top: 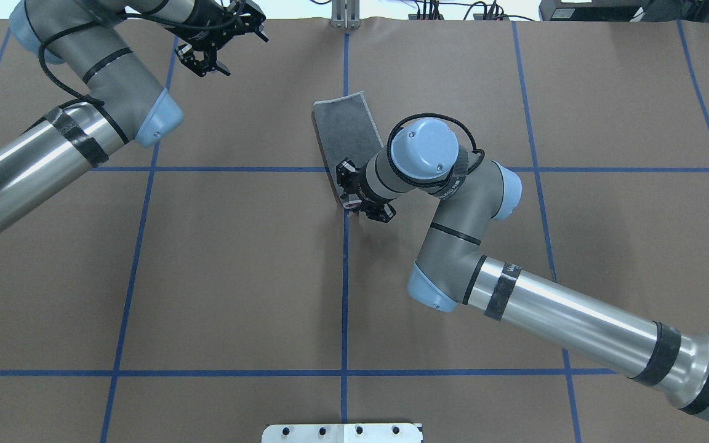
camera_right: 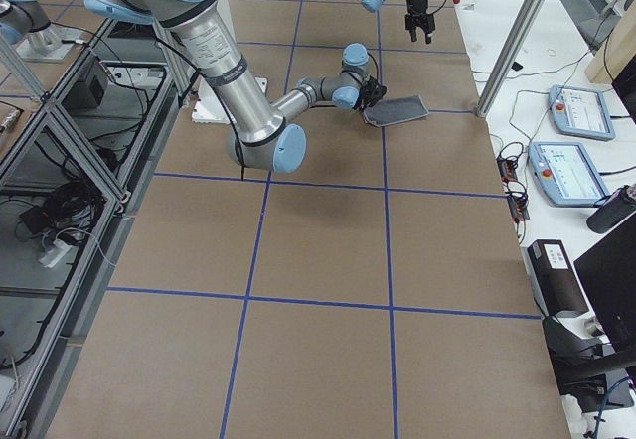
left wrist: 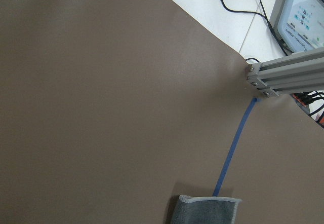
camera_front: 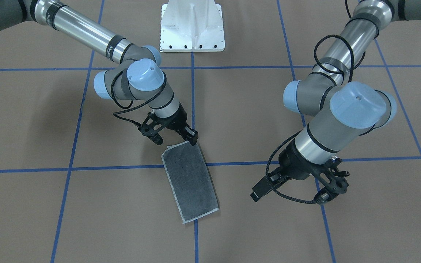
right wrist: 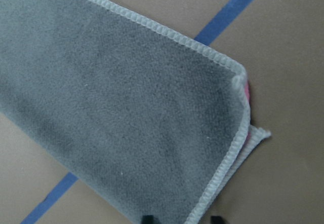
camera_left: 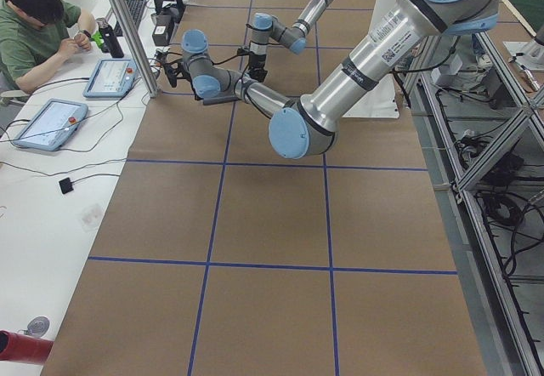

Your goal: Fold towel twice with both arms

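The towel (camera_front: 190, 180) lies flat on the brown table, folded into a long strip with its dark grey face up, and shows in the overhead view as towel (top: 348, 129). In the right wrist view a sliver of pink shows at the towel (right wrist: 126, 112) corner. My right gripper (camera_front: 174, 138) is open at the strip's end nearest the robot, its fingertips (right wrist: 215, 218) either side of the hemmed edge. My left gripper (top: 228, 46) hangs open and empty, well off to the side, above bare table. The left wrist view catches only the towel's far end (left wrist: 207, 211).
Blue tape lines (top: 345, 277) grid the brown table. The white pedestal base (camera_front: 192, 27) stands at the robot's side. An aluminium post (left wrist: 283, 74) rises at the table's far edge. A seated person (camera_left: 38, 31) and control tablets (camera_left: 47, 121) occupy the side bench.
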{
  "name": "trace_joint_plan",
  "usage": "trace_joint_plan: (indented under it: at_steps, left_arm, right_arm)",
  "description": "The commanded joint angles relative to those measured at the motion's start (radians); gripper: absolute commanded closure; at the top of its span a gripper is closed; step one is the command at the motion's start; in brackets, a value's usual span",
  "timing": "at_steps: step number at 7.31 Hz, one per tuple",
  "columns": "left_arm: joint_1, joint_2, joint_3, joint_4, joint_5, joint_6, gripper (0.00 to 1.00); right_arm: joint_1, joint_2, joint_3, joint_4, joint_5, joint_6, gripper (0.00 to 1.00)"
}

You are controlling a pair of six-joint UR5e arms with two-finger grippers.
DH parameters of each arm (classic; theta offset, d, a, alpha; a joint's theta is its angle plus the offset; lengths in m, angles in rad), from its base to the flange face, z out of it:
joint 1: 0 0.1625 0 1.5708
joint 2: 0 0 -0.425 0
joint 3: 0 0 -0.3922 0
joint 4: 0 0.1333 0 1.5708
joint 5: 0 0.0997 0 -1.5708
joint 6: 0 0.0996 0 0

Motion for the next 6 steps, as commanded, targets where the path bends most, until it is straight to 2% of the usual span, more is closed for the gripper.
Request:
trace_joint_plan:
  at_steps: [1,4,6]
  left_arm:
    - [-0.002,0.000,-0.001,0.000,0.000,-0.002,0.00]
    - [-0.003,0.000,-0.001,0.002,0.000,-0.005,0.00]
    - [-0.003,0.000,-0.001,0.002,0.000,-0.005,0.00]
  right_arm:
    - [0.000,0.003,0.005,0.005,0.001,0.001,1.00]
    - [0.002,-0.007,0.013,0.034,0.005,0.004,1.00]
    - [-0.001,-0.054,0.094,0.037,0.012,0.002,1.00]
